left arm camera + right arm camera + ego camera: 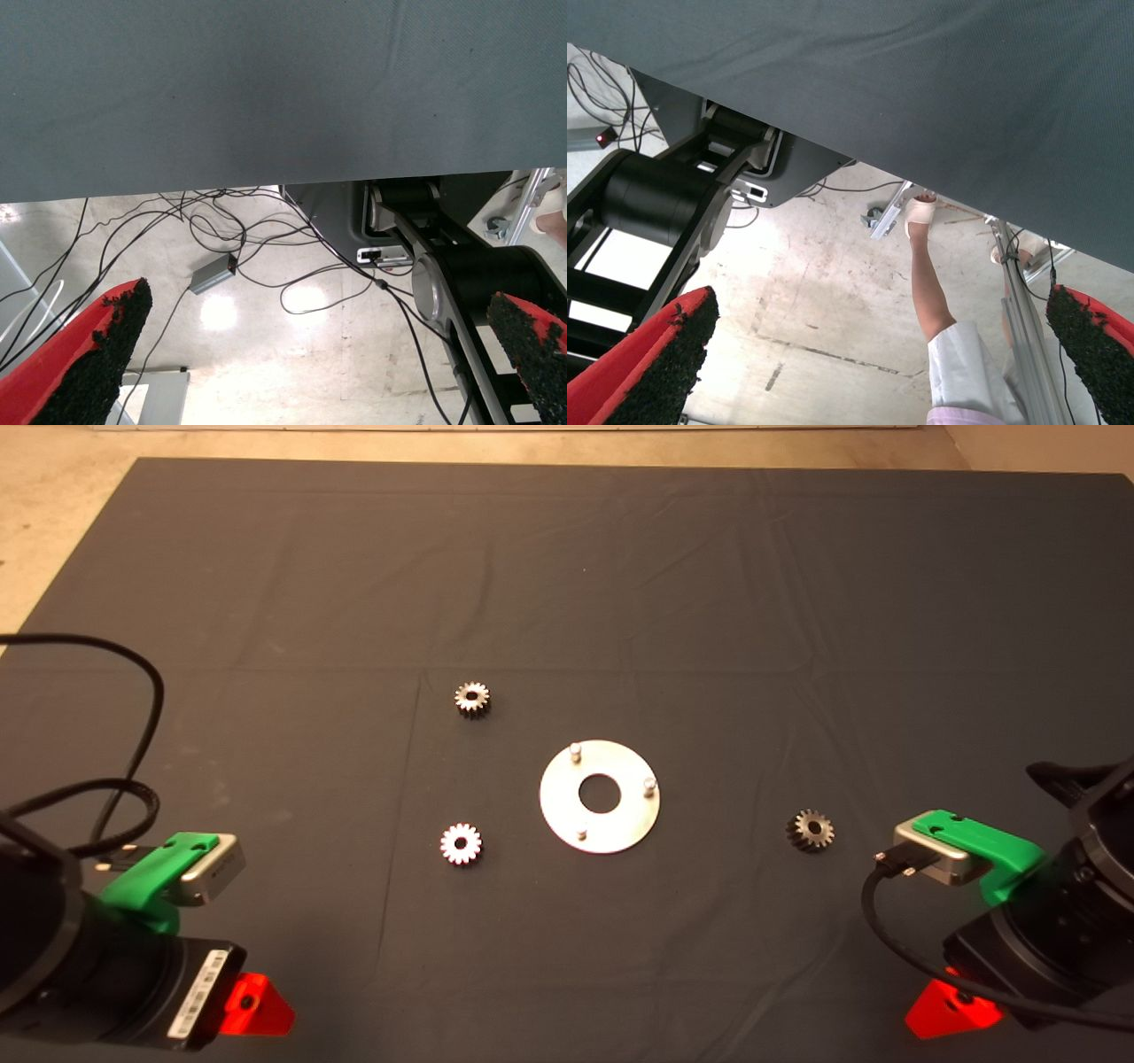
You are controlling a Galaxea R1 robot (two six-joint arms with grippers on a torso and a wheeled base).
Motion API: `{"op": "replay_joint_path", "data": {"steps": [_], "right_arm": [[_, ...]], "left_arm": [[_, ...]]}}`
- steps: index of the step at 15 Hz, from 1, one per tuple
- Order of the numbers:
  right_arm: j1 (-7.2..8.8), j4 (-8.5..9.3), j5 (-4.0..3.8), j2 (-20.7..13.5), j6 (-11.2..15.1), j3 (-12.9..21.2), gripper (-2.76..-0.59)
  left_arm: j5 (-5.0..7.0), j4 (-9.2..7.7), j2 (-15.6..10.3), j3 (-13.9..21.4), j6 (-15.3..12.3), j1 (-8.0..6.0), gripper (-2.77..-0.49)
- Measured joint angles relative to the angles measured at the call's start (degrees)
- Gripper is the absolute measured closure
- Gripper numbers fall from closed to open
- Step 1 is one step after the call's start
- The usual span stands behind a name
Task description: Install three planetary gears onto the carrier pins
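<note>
A shiny round metal disc with a large centre hole lies mid-mat. Three short carrier pins stand on it: one at the back, one at the right, one at the front. All three pins are bare. Three planetary gears lie on the mat: one behind and left of the disc, one at its front left, a darker one to its right. My left gripper is parked at the lower left, open and empty. My right gripper is parked at the lower right, open and empty.
The dark mat has creases across it. Black cables loop over the mat at the left. Past the mat's edge the wrist views show floor cables, the robot's base and a person's leg.
</note>
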Motion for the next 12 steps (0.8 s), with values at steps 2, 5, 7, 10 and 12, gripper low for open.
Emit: {"op": "replay_joint_path", "data": {"steps": [2,5,7,10,12], "right_arm": [[0.02,0.00,0.00,0.0,0.0,0.0,-2.75],[0.02,0.00,0.00,0.0,0.0,0.0,-2.75],[0.02,0.00,0.00,0.0,0.0,0.0,-2.75],[0.13,0.00,0.00,0.0,0.0,0.0,-2.75],[0.13,0.00,0.00,0.0,0.0,0.0,-2.75]], "left_arm": [[0.00,0.00,-0.2,0.1,0.0,0.00,-2.75],[0.02,-0.07,-0.1,0.1,0.1,0.00,-2.75],[0.02,0.42,0.9,0.0,0.5,0.00,-2.75],[0.05,3.22,4.9,-5.0,1.3,0.01,-2.75],[0.05,5.06,9.4,-9.5,1.9,0.15,-2.75]]}}
